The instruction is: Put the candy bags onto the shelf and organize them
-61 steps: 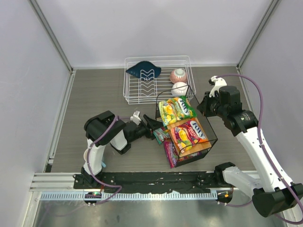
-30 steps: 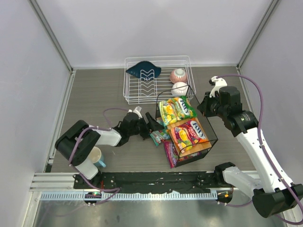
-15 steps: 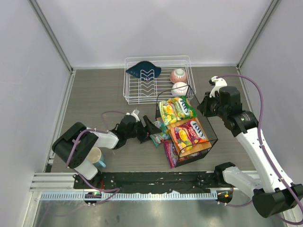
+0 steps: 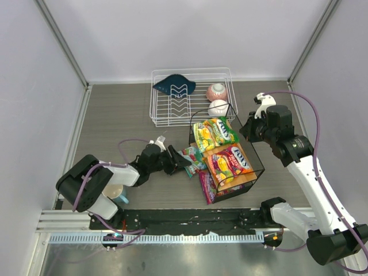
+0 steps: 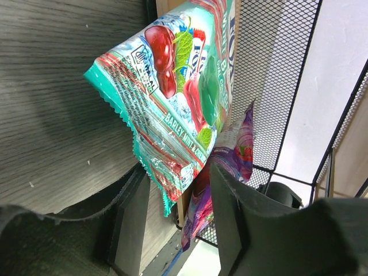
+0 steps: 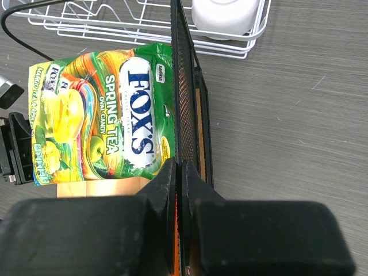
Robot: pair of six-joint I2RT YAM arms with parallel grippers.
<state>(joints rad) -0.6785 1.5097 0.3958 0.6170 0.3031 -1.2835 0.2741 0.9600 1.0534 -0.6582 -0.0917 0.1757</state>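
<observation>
The shelf [image 4: 257, 162], a black wire frame with a tan board, lies on the table. The green bag [image 4: 214, 133] and the orange-red bag [image 4: 230, 160] lie on its board. The purple bag [image 4: 207, 186] sticks out at its near left corner. The teal bag [image 4: 193, 159] leans on the shelf's left edge. My left gripper [image 4: 177, 162] is open, with the teal bag's [image 5: 172, 98] lower corner loose between the fingers [image 5: 129, 218]; the purple bag [image 5: 233, 164] shows behind. My right gripper [image 4: 248, 130] is shut on the shelf's mesh wall [image 6: 183, 86], beside the green bag [image 6: 109, 121].
A white wire dish rack [image 4: 164, 115] stands behind the shelf, holding a dark blue item [image 4: 174, 85] and two pale bowls [image 4: 217, 91], [image 4: 218, 107]. A mug [image 4: 115, 192] stands by the left arm's base. Grey walls enclose three sides.
My left arm has drawn back slightly to the left, still at the teal bag. The teal bag has shifted slightly up against the shelf's edge. The right arm has not moved.
</observation>
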